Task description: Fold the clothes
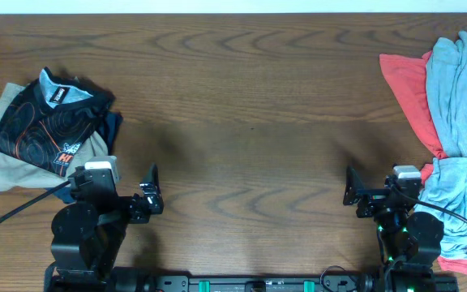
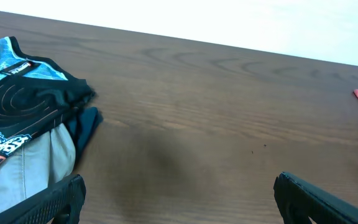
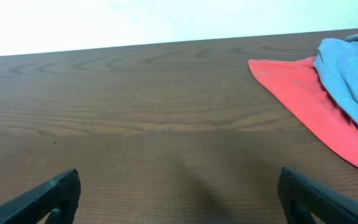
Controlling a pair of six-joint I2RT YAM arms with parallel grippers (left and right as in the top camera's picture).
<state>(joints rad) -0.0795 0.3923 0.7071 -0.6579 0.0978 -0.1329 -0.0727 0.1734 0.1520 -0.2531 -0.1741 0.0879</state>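
The clothes, a black jersey [image 1: 43, 122] with thin orange contour lines and a pale blue collar, lie bunched at the table's left on a beige garment. The left wrist view shows the jersey [image 2: 23, 102] at its left edge. My left gripper [image 1: 150, 191] is open near the front edge, to the right of and nearer than the jersey, and is not touching it. In its own view the left gripper [image 2: 179, 186] has only bare wood between its jaws. My right gripper [image 1: 353, 189] is open at the front right. The right gripper [image 3: 179, 180] holds nothing.
A beige garment [image 1: 6, 166] and a dark blue cloth [image 2: 82, 127] lie under the jersey. At the right edge a light blue garment [image 1: 460, 97] is heaped over a red one [image 1: 404, 81], and both also show in the right wrist view as blue [image 3: 353, 74] over red [image 3: 303, 93].
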